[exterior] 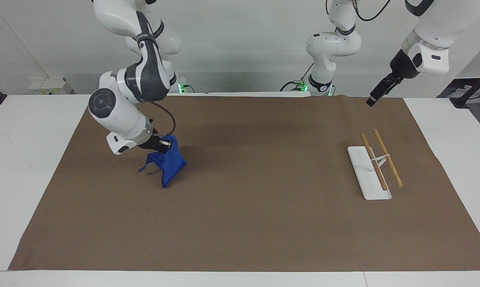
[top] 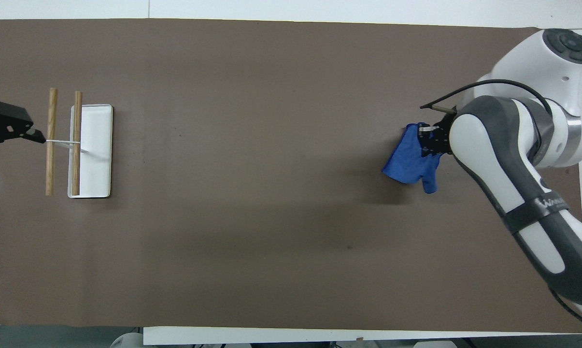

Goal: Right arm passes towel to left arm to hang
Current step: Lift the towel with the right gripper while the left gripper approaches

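The right arm (exterior: pixel 128 85) bends down over its own end of the surface (exterior: pixel 240 223), which is covered by a brown mat. Its pincer (exterior: pixel 160 144) is closed on the top edge of the towel (exterior: pixel 167 162), and the towel hangs down from it in folds. In the facing view the low corner of the cloth seems to reach down to the mat or almost to it; I cannot tell if it touches. A thin tail of the cloth, maybe the corner loop, hangs at the side toward the right arm's end of the surface. A black cable makes a loop from the wrist of this arm.

In the overhead view the towel (top: pixel 411 162) is crumpled into an uneven shape just beside the right pincer (top: pixel 430 141), over the mat at the right arm's end.

The left arm (exterior: pixel 425 38) is raised at the other end of the surface. Its pincer (exterior: pixel 377 92) points down, over the mat at that end. In the overhead view the left pincer (top: pixel 3 133) shows at the border, close to the rack. Its fingers are open.

The rack (exterior: pixel 373 165) stands on the mat at the left arm's end. It has a white flat base and two wooden bars on a thin white support, and it carries nothing.
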Motion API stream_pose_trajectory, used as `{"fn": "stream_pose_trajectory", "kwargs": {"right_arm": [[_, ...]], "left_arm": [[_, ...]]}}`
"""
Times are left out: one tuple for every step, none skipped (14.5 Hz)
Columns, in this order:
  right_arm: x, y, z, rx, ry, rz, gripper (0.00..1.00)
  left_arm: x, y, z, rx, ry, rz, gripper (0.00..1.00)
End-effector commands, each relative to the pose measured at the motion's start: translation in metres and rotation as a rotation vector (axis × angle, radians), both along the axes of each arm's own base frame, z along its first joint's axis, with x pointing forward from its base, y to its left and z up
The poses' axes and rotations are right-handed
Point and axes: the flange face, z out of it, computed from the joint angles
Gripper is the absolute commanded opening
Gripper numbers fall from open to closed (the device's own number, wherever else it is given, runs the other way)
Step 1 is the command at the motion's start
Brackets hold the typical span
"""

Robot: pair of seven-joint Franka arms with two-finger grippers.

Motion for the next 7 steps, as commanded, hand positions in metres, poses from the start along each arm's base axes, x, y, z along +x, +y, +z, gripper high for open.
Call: {"fn": "stream_pose_trajectory", "kwargs": {"right_arm": [[-0.001,0.048,0.026,0.116,0.081,-0.206,0.00],[-0.003,0.066,0.037,0.163,0.111,-0.283,0.00],[-0.005,0.082,0.047,0.209,0.143,-0.351,0.00],[-0.005,0.096,0.055,0.251,0.166,-0.407,0.00],[-0.005,0.106,0.061,0.297,0.199,-0.467,0.00],[-0.006,0.120,0.067,0.362,0.239,-0.522,0.00],[-0.008,0.133,0.073,0.408,0.254,-0.555,0.00]], "left_arm": [[-0.010,-0.041,-0.030,-0.062,0.029,0.267,1.00],[-0.013,-0.057,-0.040,-0.097,0.043,0.373,1.00],[-0.026,-0.077,-0.049,-0.110,0.056,0.417,0.99],[-0.040,-0.098,-0.058,-0.129,0.050,0.456,1.00],[-0.047,-0.104,-0.066,-0.150,0.044,0.572,1.00],[-0.051,-0.110,-0.073,-0.179,0.038,0.713,1.00],[-0.053,-0.121,-0.076,-0.203,0.036,0.783,1.00]]}}
